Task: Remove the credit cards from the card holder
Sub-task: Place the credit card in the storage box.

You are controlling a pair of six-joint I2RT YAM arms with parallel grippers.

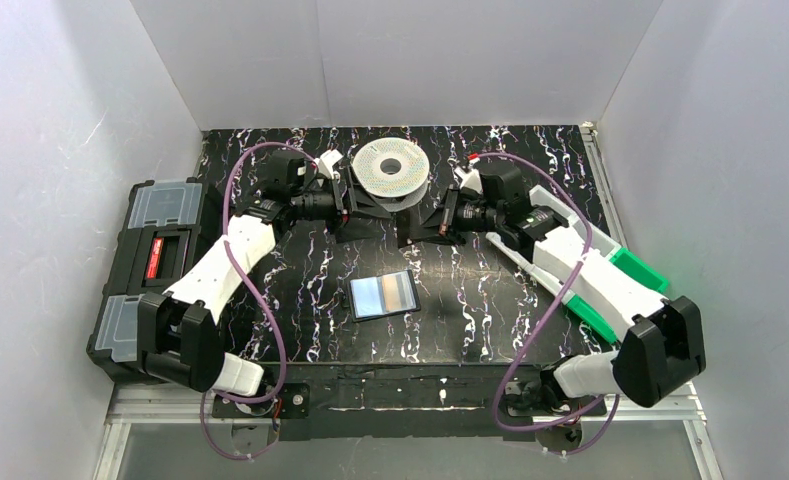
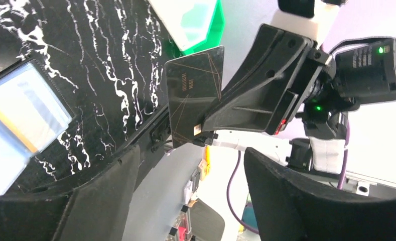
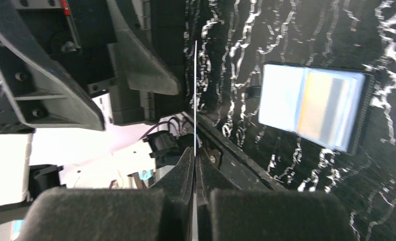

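Our right gripper (image 3: 194,156) is pinching a thin dark card (image 3: 195,100) between closed jaws, and we are seeing it edge-on straight ahead of the fingers. Just beyond that card, our left gripper (image 2: 190,163) is hanging with its jaws apart, gripping nothing and not touching the card. Farther out, below and between both tools, the card holder (image 1: 383,295) is lying open on the table (image 1: 490,300), and a yellowish card (image 3: 318,103) is showing through its bluish sleeves.
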